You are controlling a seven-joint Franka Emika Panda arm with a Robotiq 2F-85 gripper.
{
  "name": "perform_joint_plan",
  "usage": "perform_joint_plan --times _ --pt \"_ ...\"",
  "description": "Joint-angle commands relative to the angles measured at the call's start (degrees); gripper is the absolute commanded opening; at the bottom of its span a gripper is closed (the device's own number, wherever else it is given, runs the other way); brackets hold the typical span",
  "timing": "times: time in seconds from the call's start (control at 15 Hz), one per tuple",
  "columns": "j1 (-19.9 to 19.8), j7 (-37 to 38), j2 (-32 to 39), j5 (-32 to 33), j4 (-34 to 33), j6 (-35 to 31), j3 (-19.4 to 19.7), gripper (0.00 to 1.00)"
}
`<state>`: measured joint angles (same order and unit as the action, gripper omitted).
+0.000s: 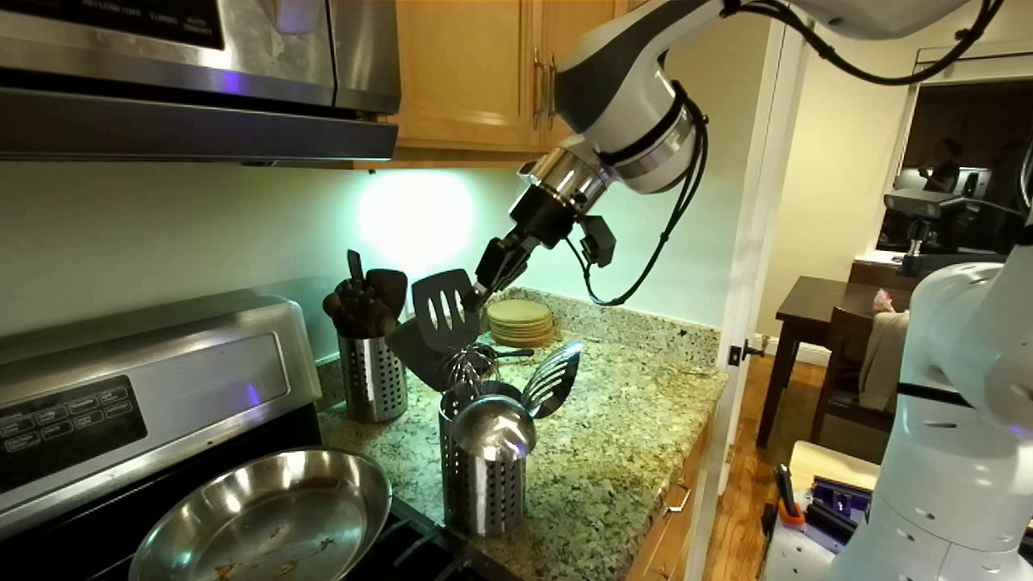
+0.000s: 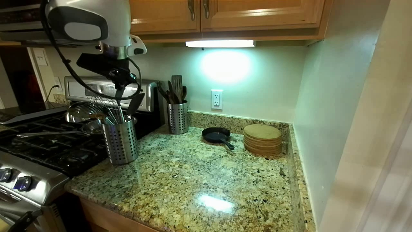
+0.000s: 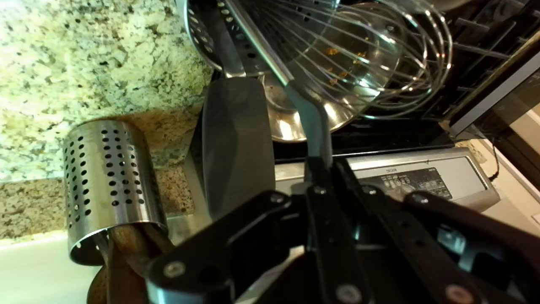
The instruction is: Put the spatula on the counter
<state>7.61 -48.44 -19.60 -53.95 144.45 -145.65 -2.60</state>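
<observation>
The black slotted spatula (image 1: 426,303) stands head up in the front perforated steel holder (image 2: 120,145), its lower handle hidden inside. My gripper (image 1: 478,297) is at the edge of its head. Seen edge-on in the wrist view, the spatula (image 3: 314,122) runs up between the fingertips, and the gripper (image 3: 328,165) is shut on it. Right beside it, a broad black unslotted turner (image 3: 236,147) leans out of the same holder, outside the jaws. The speckled granite counter (image 2: 199,174) lies below, under the holder.
A wire whisk (image 3: 379,63), a ladle (image 1: 494,428) and a slotted spoon (image 1: 555,379) share the holder. Behind stands another cylinder (image 2: 178,119) of wooden utensils. A small black skillet (image 2: 216,135) and a stack of round mats (image 2: 262,141) are on the counter. A steel pan (image 1: 274,516) sits on the stove.
</observation>
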Motion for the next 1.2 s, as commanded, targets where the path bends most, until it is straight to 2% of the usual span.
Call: perform_joint_plan --times 0.0,0.67,1.13 --pt "1.02 0.00 -6.13 -0.11 3.20 -2.63 0.26 0.08" --pt "1.11 4.71 -15.01 3.81 3.66 -7.06 -0.19 0.08" --pt "1.95 12.96 -21.70 14.19 2.83 -10.62 0.01 0.08"
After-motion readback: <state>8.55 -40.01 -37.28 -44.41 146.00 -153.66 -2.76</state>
